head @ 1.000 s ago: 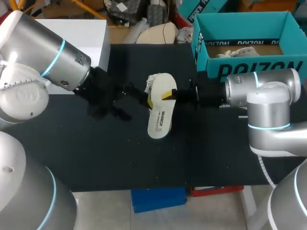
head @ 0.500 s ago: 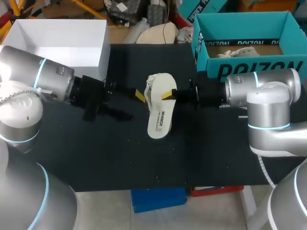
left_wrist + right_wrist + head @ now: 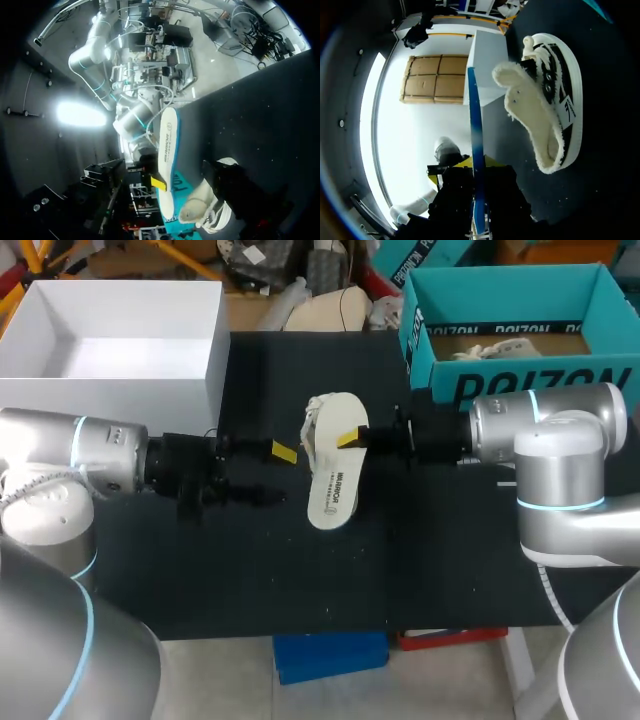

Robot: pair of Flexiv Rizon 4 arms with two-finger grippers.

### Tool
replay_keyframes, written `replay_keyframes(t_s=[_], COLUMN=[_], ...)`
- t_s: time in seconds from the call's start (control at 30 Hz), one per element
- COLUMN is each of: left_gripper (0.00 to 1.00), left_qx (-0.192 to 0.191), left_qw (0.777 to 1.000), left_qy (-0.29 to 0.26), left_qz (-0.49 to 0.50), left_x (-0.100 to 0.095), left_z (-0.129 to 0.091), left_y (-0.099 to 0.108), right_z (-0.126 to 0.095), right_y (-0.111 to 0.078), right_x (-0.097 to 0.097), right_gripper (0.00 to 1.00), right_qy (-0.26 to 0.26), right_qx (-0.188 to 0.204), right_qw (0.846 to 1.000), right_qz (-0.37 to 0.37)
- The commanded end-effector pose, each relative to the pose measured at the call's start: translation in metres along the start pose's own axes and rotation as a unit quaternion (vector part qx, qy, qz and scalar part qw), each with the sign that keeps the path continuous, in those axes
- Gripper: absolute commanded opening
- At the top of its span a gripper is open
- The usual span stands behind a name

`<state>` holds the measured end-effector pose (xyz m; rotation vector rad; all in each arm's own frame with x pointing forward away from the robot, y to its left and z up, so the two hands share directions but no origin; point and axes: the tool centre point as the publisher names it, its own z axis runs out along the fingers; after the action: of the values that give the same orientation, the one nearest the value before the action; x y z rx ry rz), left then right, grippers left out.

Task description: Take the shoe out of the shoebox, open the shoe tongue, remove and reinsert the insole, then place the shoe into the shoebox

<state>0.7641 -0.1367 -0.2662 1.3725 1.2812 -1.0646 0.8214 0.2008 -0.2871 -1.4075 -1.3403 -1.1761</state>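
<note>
The white insole with a blue edge is held over the middle of the dark table, my right gripper shut on its edge. In the right wrist view the insole runs edge-on out of that gripper. The black shoe with its fleecy lining lies just beyond the insole, mostly hidden by it from above. The right wrist view shows the shoe upright. My left gripper stands open a little left of the shoe, touching nothing. The left wrist view shows the insole and the shoe.
The teal shoebox stands open at the back right, close behind my right arm, with pale things inside. A white open box sits at the back left. Bare dark tabletop lies in front of the shoe.
My left arm has swung down and back, drawing its open gripper leftwards off the shoe. The right gripper, the insole and the shoe have stayed put.
</note>
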Motion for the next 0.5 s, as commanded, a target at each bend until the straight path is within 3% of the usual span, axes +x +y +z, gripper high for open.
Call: replay_keyframes(t_s=[0.03,0.5], left_gripper=[1.00,0.98], left_qx=[-0.006,-0.052], left_qw=[1.000,0.992], left_qy=[-0.005,-0.116], left_qz=[-0.005,-0.007], left_x=[0.002,0.021], left_z=[0.001,0.022], left_y=[-0.002,0.009], right_z=[0.001,0.001], right_y=[-0.001,-0.001], right_x=[0.000,0.000], right_gripper=[0.00,0.00], right_qy=[0.000,0.000], right_qx=[-0.002,-0.002], right_qw=[1.000,1.000], right_qz=[0.000,0.000])
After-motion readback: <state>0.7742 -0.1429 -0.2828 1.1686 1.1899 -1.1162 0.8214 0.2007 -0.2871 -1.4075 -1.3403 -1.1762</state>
